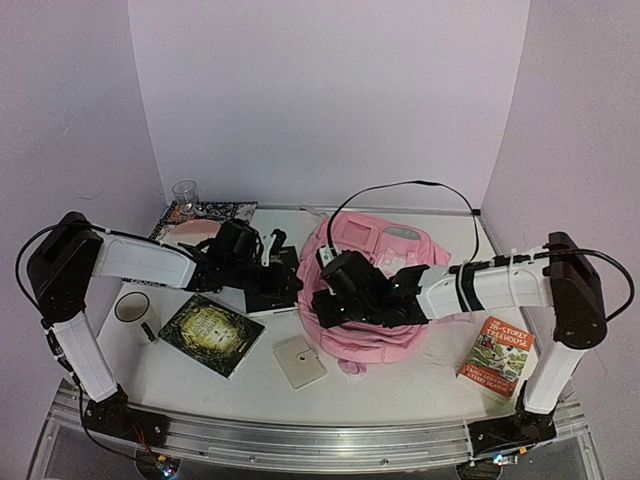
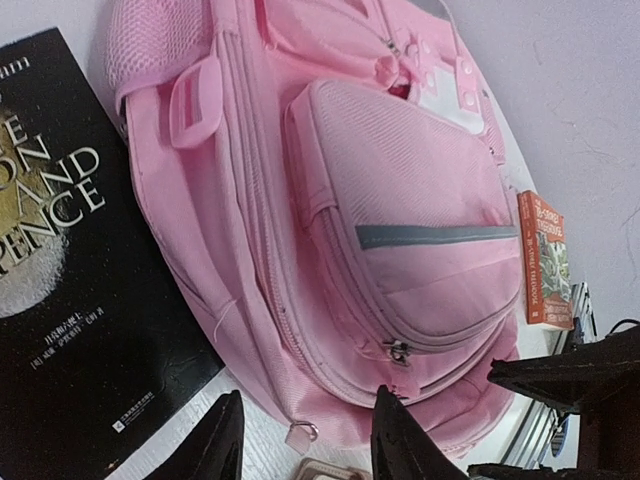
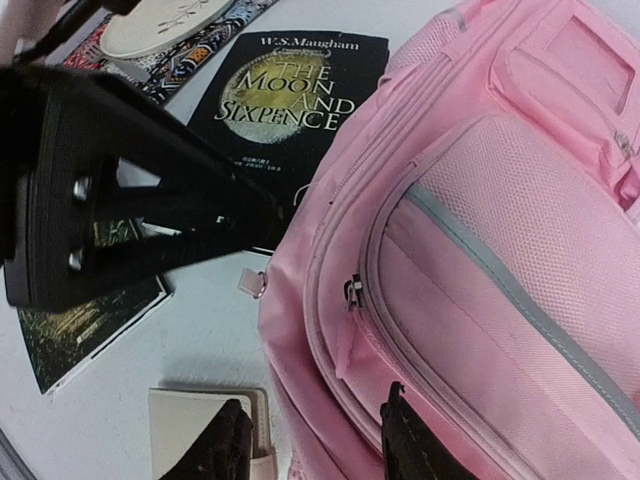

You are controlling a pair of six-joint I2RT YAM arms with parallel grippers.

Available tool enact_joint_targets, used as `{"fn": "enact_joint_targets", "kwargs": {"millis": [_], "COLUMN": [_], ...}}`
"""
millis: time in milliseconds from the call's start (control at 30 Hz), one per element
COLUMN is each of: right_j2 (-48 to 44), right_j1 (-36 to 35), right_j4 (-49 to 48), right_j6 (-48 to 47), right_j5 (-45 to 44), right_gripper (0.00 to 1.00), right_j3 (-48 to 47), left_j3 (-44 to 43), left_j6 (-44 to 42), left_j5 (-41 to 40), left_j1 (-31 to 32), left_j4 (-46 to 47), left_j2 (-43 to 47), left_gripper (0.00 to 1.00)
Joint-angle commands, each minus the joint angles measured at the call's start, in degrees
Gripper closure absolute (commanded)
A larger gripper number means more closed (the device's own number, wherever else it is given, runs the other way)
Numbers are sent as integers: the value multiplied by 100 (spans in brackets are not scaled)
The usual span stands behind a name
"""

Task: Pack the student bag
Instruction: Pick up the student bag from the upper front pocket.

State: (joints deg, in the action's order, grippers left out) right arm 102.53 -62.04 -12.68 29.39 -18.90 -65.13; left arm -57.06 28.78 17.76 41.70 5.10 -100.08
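Task's thing: the large, soft, pale-pink fabric student bag [image 1: 395, 300] lies flat on the white surface [image 1: 400, 385] with its front pockets up. It is directly beneath the right tool [image 1: 325, 308] and just ahead of the left tool [image 1: 280, 280].
Left tool: fingers spread and empty; a small metal zip puller [image 2: 300, 434] at the bag's rim sits below the gap, not pinched.
Right tool: fingers spread and empty, hanging over the bag's edge, with a pocket zip slider [image 3: 352, 290] just ahead.
Step in hand (judged): opening a zip so that books can go in; every zip in view looks closed.
Doing it well: close one tool squarely on the puller rather than on loose fabric. Hold the bag down with the other tool beside the track, then draw along the curve of the zip, not across it.
Both wrist views: the rim puller and a grey strip [image 2: 435, 235] across the pocket.
Right wrist view: the title of the glossy black paperback [image 3: 300, 100] beside the left tool, and a flat beige square case [image 3: 200, 420] under the right tool's fingertips [image 3: 225, 445].
Top view only: both arms together, with an orange paperback [image 1: 497, 357] lying well apart from the tools.
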Motion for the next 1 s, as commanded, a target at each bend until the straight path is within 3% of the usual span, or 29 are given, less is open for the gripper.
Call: {"fn": "enact_joint_targets", "kwargs": {"millis": [0, 300, 733, 967], "right_j2": [398, 905, 1340, 1147], "right_j1": [3, 8, 77, 74], "right_j4": [300, 498, 706, 715], "right_j6": [530, 833, 1054, 1006], "right_j5": [-182, -552, -905, -841], "right_gripper": [61, 73, 73, 92], "right_j3": [-451, -853, -1057, -981], "left_j3": [-363, -450, -406, -438], "left_j6": [114, 233, 352, 398], "left_j5": [192, 576, 780, 761], "left_j1": [-7, -7, 27, 64], "left_j4": [325, 426, 524, 557], "left_j2": [-283, -548, -637, -759], "left_gripper": [55, 63, 74, 75]}}
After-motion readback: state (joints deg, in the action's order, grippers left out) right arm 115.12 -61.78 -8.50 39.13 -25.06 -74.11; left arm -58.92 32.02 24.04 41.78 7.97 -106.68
